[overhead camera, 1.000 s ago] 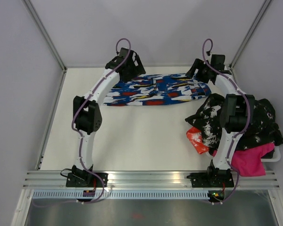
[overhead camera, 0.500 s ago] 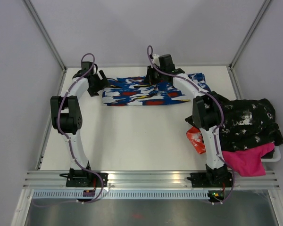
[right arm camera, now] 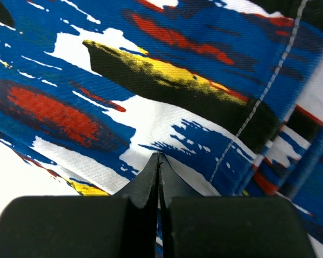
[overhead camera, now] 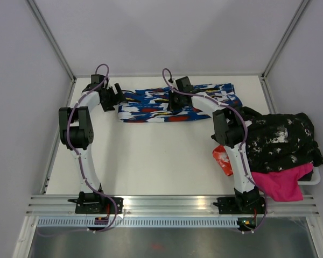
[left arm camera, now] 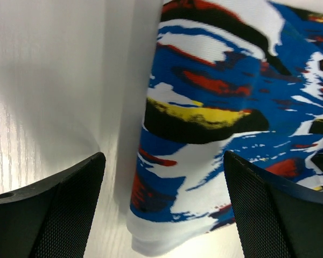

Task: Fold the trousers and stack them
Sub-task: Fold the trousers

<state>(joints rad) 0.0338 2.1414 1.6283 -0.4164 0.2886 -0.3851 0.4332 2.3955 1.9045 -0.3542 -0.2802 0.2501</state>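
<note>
Bright, even, diffuse light; shadows are faint. In the left wrist view the white wood-grain bench [left arm camera: 37,107] washes out pale, and a soft shadow edges the crisply focused blue splash-printed fabric trousers [left arm camera: 215,107].

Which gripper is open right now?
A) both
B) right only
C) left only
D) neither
C. In the left wrist view the left gripper has its fingers spread wide over the end of the trousers. In the right wrist view the right gripper has its fingers pressed together, tips on the cloth.
</note>
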